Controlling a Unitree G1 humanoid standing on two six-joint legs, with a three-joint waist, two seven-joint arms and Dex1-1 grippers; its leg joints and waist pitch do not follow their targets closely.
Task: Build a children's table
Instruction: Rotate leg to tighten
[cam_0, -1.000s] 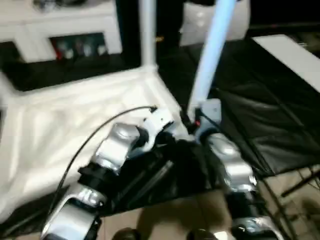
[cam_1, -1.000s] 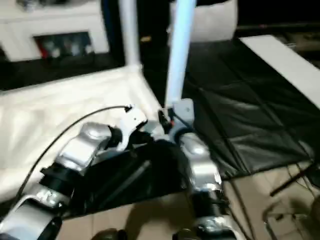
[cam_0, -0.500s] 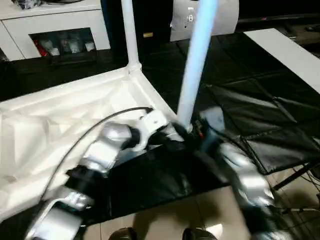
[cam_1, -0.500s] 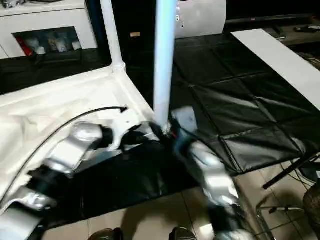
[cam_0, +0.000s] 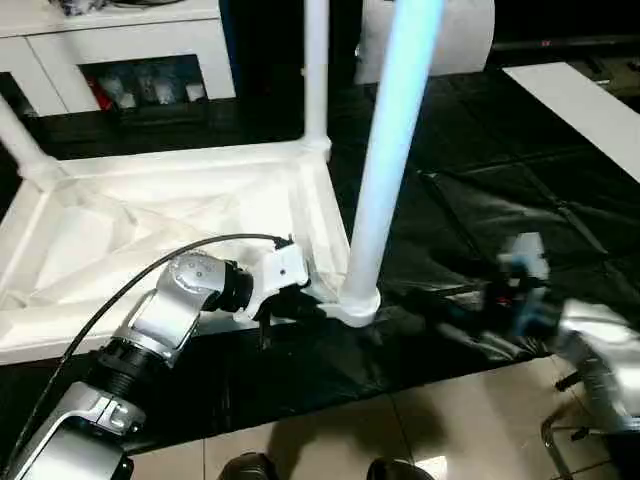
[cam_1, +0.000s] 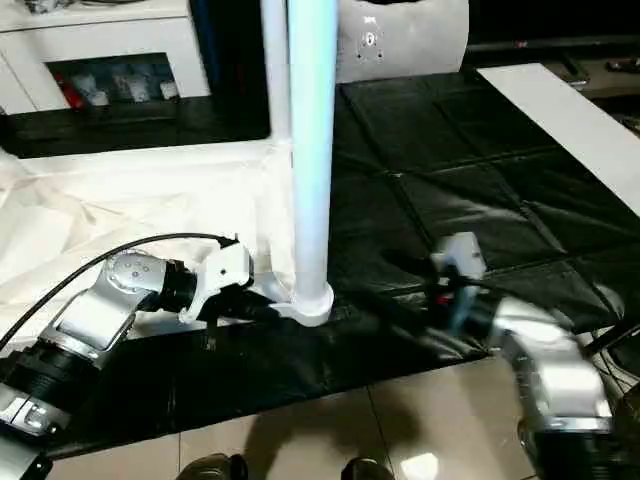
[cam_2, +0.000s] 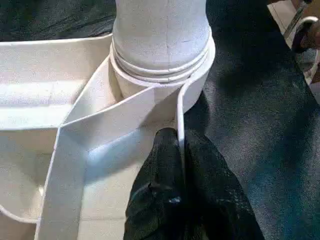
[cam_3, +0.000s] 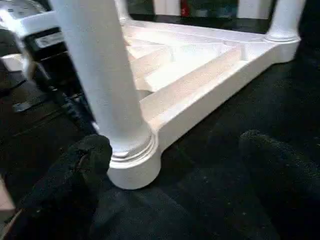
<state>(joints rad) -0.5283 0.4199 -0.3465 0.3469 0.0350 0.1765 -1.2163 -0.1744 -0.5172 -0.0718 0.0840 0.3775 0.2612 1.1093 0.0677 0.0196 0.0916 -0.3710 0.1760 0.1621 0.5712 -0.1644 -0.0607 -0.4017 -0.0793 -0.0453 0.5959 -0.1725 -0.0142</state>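
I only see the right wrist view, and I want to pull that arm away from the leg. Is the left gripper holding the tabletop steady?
Observer: Yes. The left gripper is shut on the tabletop, its rim wall pinched between the two fingers right beside the leg's socket.
Operator: Anything lying out on the right side?
Observer: A white board lies on the mat at the far right, well apart from the table.

No legible text anywhere (labels too blurred).
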